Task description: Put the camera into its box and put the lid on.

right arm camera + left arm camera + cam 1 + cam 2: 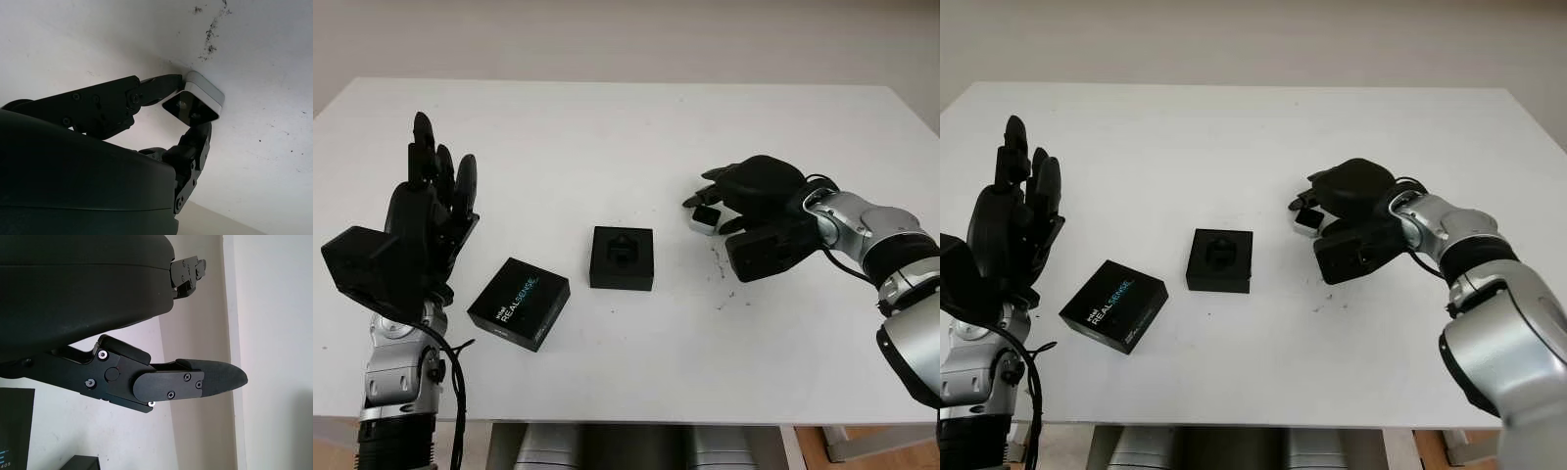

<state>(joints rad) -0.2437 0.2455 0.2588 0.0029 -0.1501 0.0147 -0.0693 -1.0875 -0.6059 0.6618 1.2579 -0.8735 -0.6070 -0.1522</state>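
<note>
White table (636,127), right hand (744,196) fingers (146,90) closing on camera (198,100), open box (623,258) beyond fingertips, lid (519,303) below raised left hand (431,211), fingers uncurled, holding nothing.

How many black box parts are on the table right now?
2: the open box base at the table's middle, and the printed lid to its left, near the open left hand.

Head pair: looking forward and down from above the near edge of the white bench (636,117), a little apart sideways, sharing the open box (622,258), the lid (519,304) and both arms. Left wrist: very close behind the left hand (190,382), facing along it, catching the lid's corner. Right wrist: close under the right hand (161,117), facing the small camera (198,103) on the bench.
</note>
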